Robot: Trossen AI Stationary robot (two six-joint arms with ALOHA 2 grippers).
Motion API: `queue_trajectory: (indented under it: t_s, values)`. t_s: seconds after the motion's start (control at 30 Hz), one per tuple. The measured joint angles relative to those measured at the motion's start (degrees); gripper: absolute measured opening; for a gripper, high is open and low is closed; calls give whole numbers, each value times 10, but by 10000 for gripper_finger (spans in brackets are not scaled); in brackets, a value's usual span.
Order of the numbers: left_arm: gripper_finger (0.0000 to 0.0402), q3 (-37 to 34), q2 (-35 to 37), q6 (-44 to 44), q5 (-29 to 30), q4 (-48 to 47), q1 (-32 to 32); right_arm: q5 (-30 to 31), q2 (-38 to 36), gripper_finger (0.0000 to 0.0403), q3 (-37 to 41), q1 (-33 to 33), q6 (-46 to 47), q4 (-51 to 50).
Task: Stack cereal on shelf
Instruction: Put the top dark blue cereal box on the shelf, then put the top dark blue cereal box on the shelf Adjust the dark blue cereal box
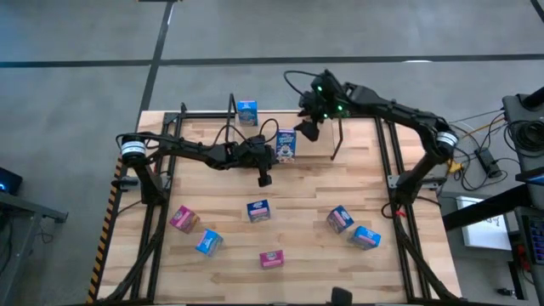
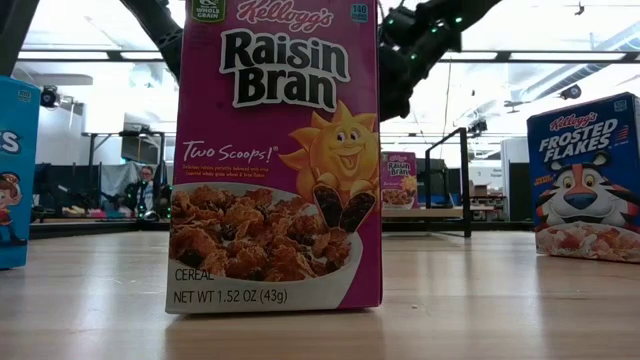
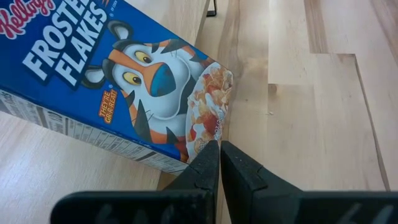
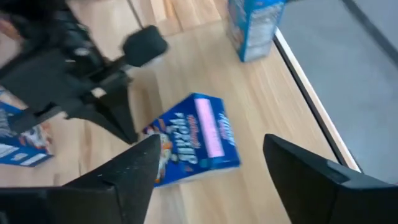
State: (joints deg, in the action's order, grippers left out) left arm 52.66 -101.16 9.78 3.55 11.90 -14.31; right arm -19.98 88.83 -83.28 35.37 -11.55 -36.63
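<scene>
Grey concrete floor (image 1: 357,30) all round, w/ dark seam lines crossing it, one long line running just past the far edge of the table (image 1: 323,259). Tabletop is pale butcher-block wood, planks in mixed light tones. Right of it, a grey equipment stand (image 1: 518,127) w/ loose cables (image 1: 484,157) trailing near the table's corner; at the left edge, a bit of dark kit w/ a small blue light. Looking level across the wood: big open workshop, white ceiling (image 2: 590,35) w/ beams & ducting, v. bright overhead light. Desks & black frames further back, a monitor (image 2: 140,148) on a stand, and a person (image 2: 147,188) seated behind a bench, far left.
</scene>
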Motion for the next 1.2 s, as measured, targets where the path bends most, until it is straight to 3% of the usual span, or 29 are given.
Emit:
queue_trajectory:
  t_s: [0.13, 0.4, 0.67, 0.9, 1.13, 1.2]
  values:
    - [0, 0, 0, 0, 0, 0, 0, -2, 58, 300, -80, 12, -22, -68]
    - [0, 0, 0, 0, 0, 1, 0, -72, 170, 311, -258, 42, -65, -213]
    - [0, 0, 0, 0, 0, 4, 0, -77, 271, 311, -412, 57, -71, -352]
    - [0, 0, 0, 0, 0, 4, 0, -133, 293, 311, -446, 54, -76, -391]
    - [0, 0, 0, 0, -3, 4, 0, -150, 258, 294, -421, 21, -24, -419]
    - [0, 0, 0, 9, -29, 4, 2, -150, 249, 286, -402, -1, -15, -420]
